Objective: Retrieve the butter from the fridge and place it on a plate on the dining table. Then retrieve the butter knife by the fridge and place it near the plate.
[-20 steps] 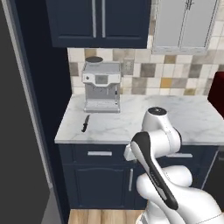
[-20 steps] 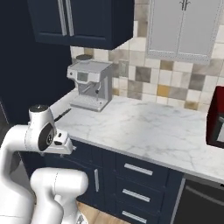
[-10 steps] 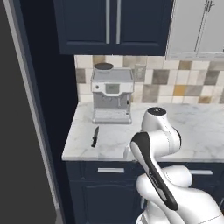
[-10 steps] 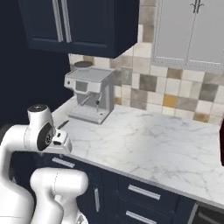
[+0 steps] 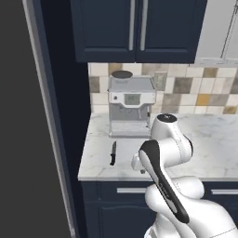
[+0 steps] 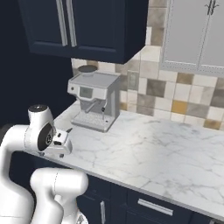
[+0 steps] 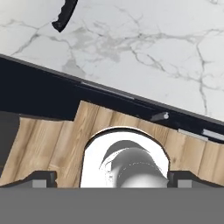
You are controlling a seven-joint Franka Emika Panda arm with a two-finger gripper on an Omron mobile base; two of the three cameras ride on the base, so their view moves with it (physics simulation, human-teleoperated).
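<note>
The butter knife (image 5: 112, 153) is small and dark, and lies on the marble counter (image 5: 209, 153) near its left end, in front of the coffee machine. It also shows as a dark tip at the top left of the hand view, butter knife (image 7: 64, 15). The grey fridge (image 5: 18, 139) stands at the far left. My gripper (image 7: 112, 178) is open and empty. It is held in front of the counter's front edge, to the right of the knife, and looks down at the floor. The butter, the plate and the dining table are out of view.
A silver coffee machine (image 5: 131, 107) stands at the back of the counter under navy wall cabinets (image 5: 139, 28). Navy drawers (image 6: 153, 205) sit below the counter. A wooden floor (image 7: 52, 140) lies beneath the hand. The counter stretches bare to the right (image 6: 175, 148).
The whole picture has shifted: the base has driven closer to the counter's left end, so the knife and coffee machine look larger. The arm keeps its folded pose and the gripper stays open.
</note>
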